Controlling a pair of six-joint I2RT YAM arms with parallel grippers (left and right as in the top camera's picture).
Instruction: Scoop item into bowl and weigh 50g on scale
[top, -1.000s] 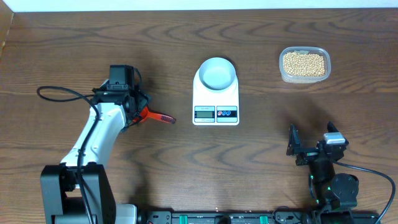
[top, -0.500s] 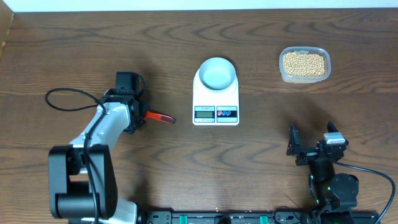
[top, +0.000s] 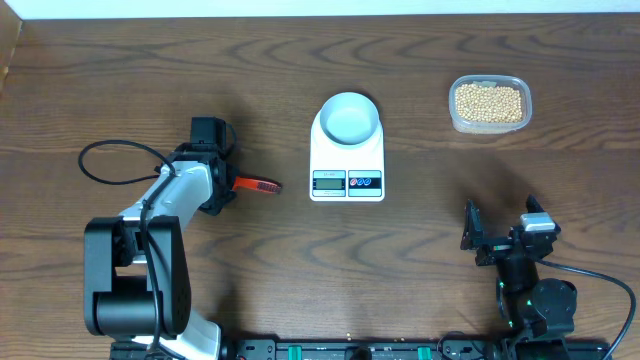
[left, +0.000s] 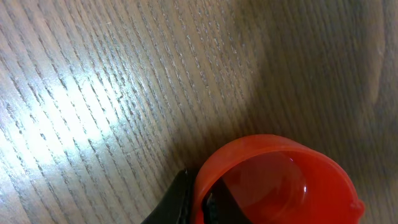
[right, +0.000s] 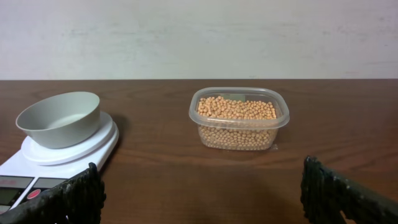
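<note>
My left gripper (top: 221, 186) is shut on the rim of the red scoop (top: 257, 185), whose handle points right toward the scale (top: 347, 165). In the left wrist view the scoop's empty cup (left: 273, 183) fills the lower right. The left gripper (left: 198, 200) pinches its wall, one black finger outside and one inside. The pale bowl (top: 349, 117) stands empty on the white scale. The tan beans (top: 488, 102) fill a clear tub at the far right. My right gripper (top: 503, 224) rests open near the front right. In its view the right gripper (right: 202, 186) faces the beans (right: 237, 109), the bowl (right: 59, 118) and the scale (right: 93, 146).
The clear tub (right: 239, 118) stands about a hand's width right of the scale. A black cable (top: 110, 152) loops on the table left of the left arm. The wooden table (top: 300, 60) ends at a pale wall at the back.
The left gripper's fingers have shut on the scoop's rim. The left arm has swung slightly, and the scoop handle has turned a little. The right arm has not moved.
</note>
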